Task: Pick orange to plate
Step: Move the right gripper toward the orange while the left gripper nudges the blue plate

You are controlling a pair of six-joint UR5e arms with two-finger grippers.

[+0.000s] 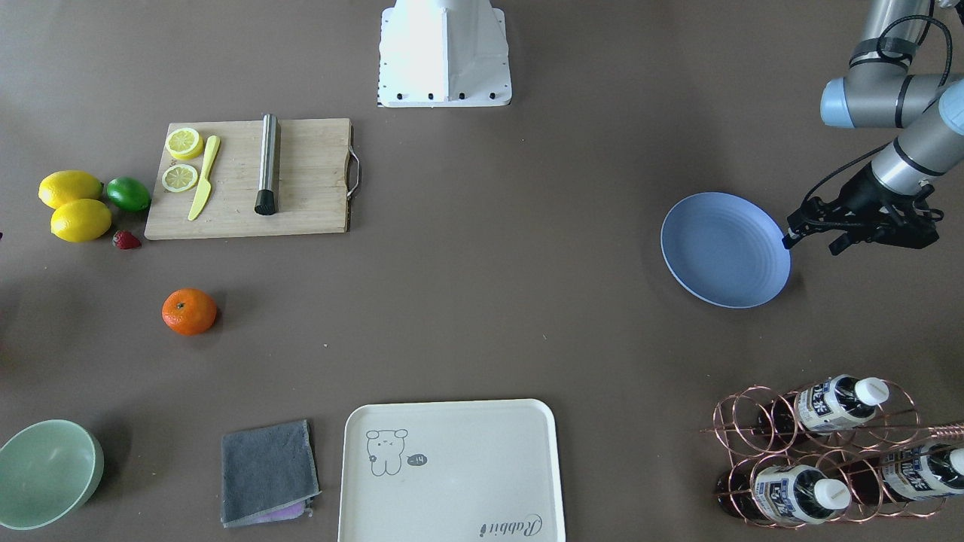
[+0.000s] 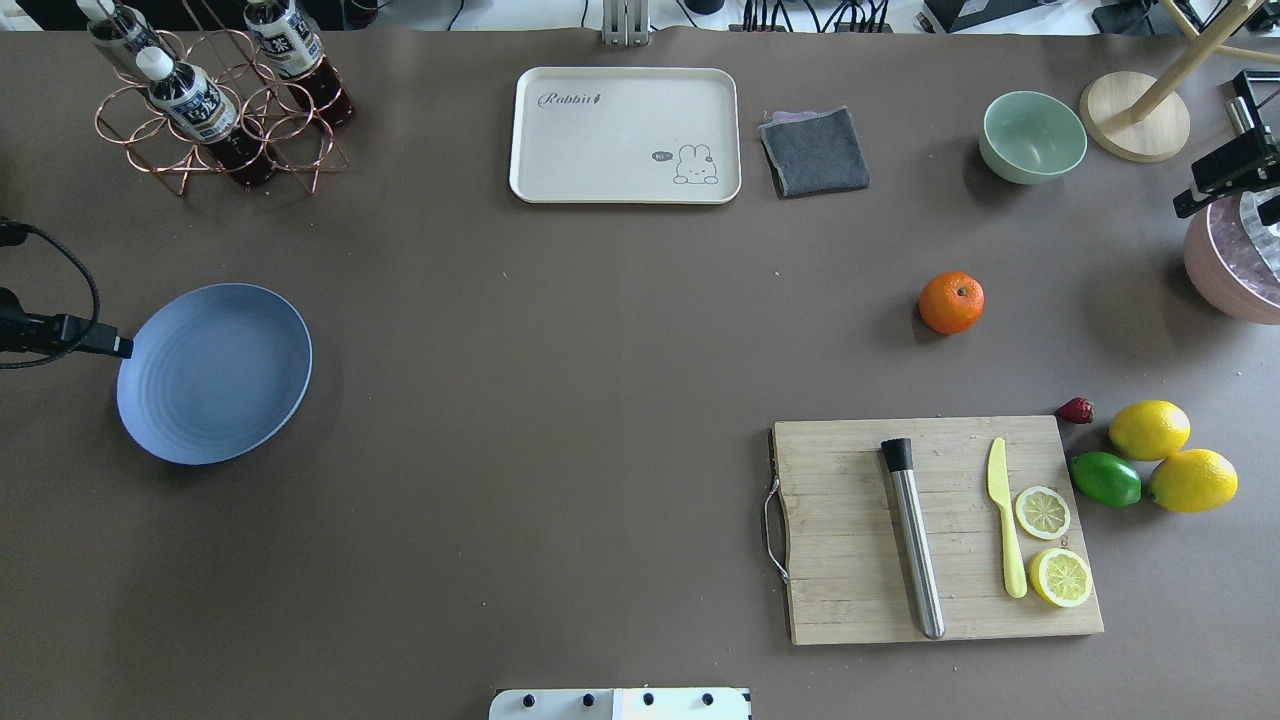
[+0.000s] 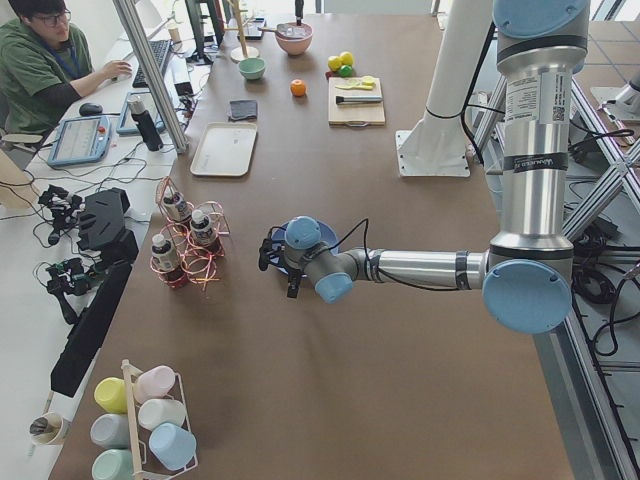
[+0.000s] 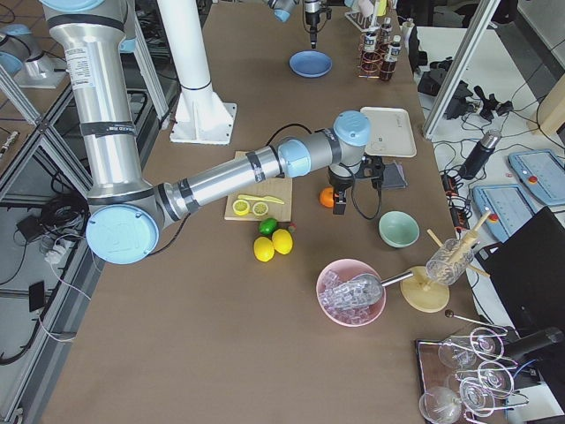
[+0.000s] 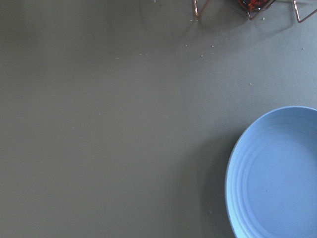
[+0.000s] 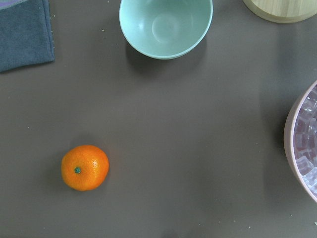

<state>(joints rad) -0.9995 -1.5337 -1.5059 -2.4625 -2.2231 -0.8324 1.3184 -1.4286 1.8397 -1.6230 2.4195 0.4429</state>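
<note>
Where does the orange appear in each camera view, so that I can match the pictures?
Exterior front-facing: orange at lower left.
Overhead exterior: orange right of centre, in the upper half.
Exterior left: orange far away, near the top.
Exterior right: orange near the centre.
Left wrist-mounted: not in it.
Right wrist-mounted: orange at lower left.
Shared landmark: the mint-green bowl, visible in every view but the left wrist-mounted one.
</note>
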